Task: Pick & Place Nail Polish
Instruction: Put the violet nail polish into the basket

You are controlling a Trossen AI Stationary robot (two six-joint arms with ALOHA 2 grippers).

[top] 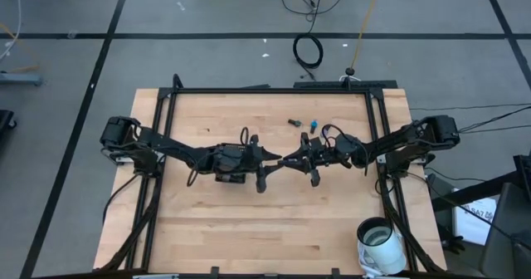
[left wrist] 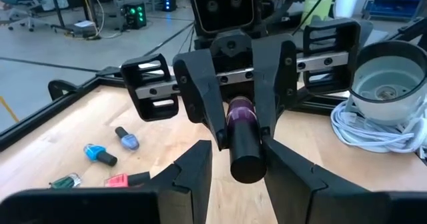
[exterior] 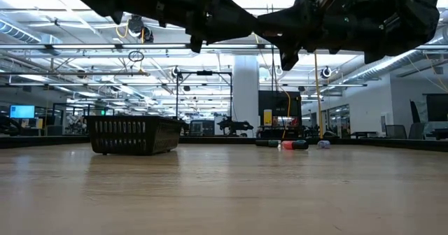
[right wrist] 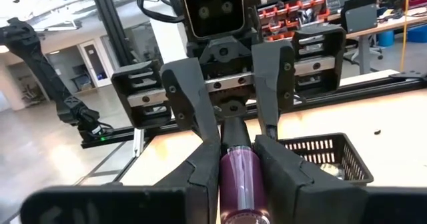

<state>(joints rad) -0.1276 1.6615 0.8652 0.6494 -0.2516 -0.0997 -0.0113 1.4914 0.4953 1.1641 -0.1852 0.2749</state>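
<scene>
A purple nail polish bottle (left wrist: 238,112) with a dark cap (left wrist: 245,154) hangs level between my two grippers, above the middle of the table. My left gripper (top: 282,161) and my right gripper (top: 300,157) point at each other, the right one shut on one end of it, the left one still part open around the other. Loose nail polish bottles lie on their sides on the far part of the table: two bluish ones (left wrist: 100,155) (left wrist: 127,139), a green one (left wrist: 67,181) and a red one (left wrist: 117,181). My left gripper has the bottle's dark cap (right wrist: 233,136) between its two part-open fingers, coming level from the table's left, along the bottle. The bottle is lifted clear of the table. My right gripper pinches the purple glass body (right wrist: 237,174) between its two fingers (left wrist: 212,121), coming level from the table's right, along the bottle. The cap sticks out beyond its fingertips toward the left gripper.
A black slotted basket (exterior: 133,135) stands on the table on the left arm's side. A white round container with a coiled white cable (top: 382,242) sits at the near right corner. A black frame (top: 274,90) borders the tabletop.
</scene>
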